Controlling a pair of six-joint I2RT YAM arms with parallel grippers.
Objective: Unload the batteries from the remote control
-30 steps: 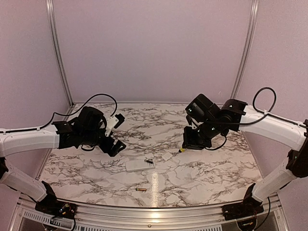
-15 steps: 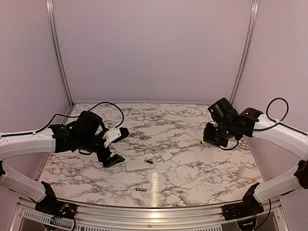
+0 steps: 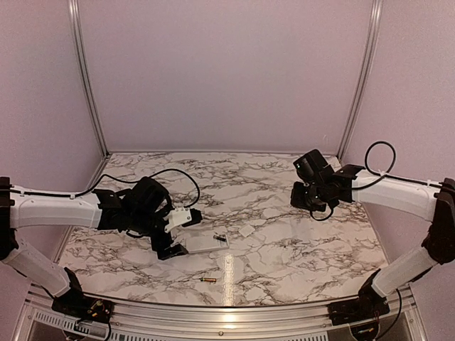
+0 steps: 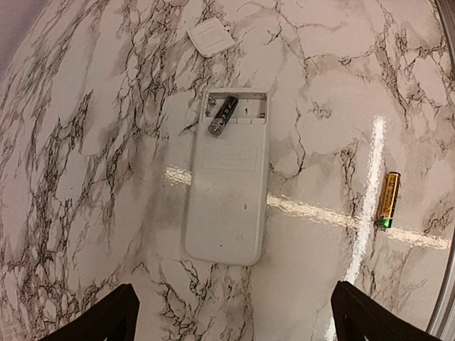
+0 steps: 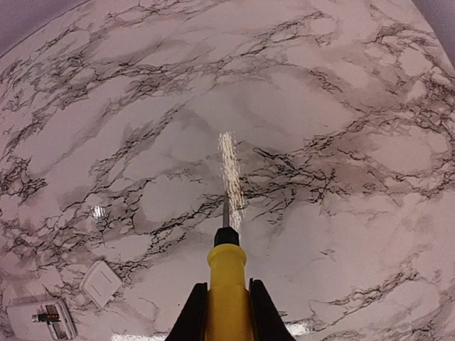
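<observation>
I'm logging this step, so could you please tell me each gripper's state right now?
Left gripper: open, holding nothing.
Right gripper: shut on the screwdriver.

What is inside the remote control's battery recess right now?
One dark battery lies slanted in the open recess; the space beside it is bare. Anything under that battery is covered.

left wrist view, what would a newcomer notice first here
The white remote lies on the marble table, its compartment open with one dark battery tilted inside. A gold battery lies loose, apart from it. In the right wrist view, the right gripper clamps a yellow screwdriver.
</observation>
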